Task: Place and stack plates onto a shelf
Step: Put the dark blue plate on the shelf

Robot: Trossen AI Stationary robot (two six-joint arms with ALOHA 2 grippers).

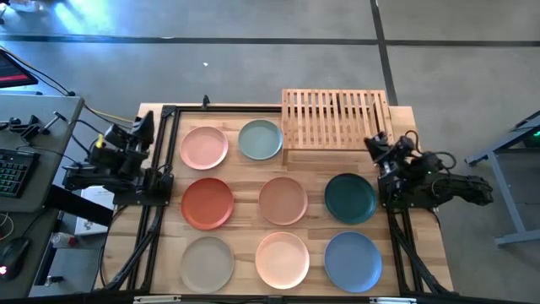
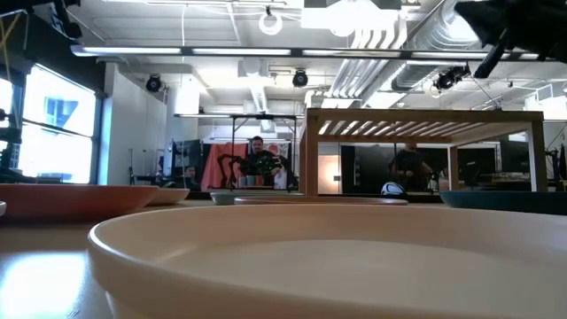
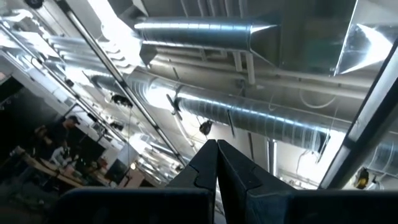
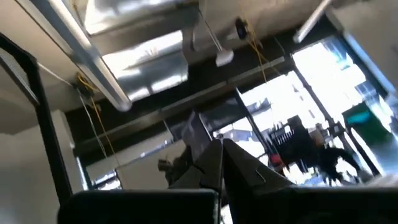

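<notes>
**Starting the first plate from a parked position**

Reaching for a plate is your opening move, since nothing is on the shelf [image 1: 336, 118] yet and both arms sit folded at the table's side edges. Your left gripper [image 3: 217, 163] is clenched with nothing in it and points up at the ceiling ducts; your right gripper [image 4: 221, 163] is clenched and empty too, also aimed upward. You need to spread the fingers before either arm comes down.

All eight plates lie flat on the wooden table [image 1: 253, 165], apart from one another. The far row holds the pink plate [image 1: 204, 146] and the grey-blue plate [image 1: 260, 139]. The middle row holds the red plate [image 1: 207, 203], the tan plate [image 1: 283, 200] and the teal plate [image 1: 350, 197]. The near row holds the grey plate [image 1: 207, 263], the peach plate [image 1: 283, 258] and the blue plate [image 1: 353, 261]. The shelf stands at the far right, just beyond the teal plate.

You would probably do best to begin with the right arm on the teal plate, as it is closest to both that arm and the shelf. Take the rim on the side facing the arm, one finger under the lip, and lift level. Set it well back on the slats, leaving room beside it for a second stack. Shallow rims likely slip easily, so close firmly before lifting.
</notes>
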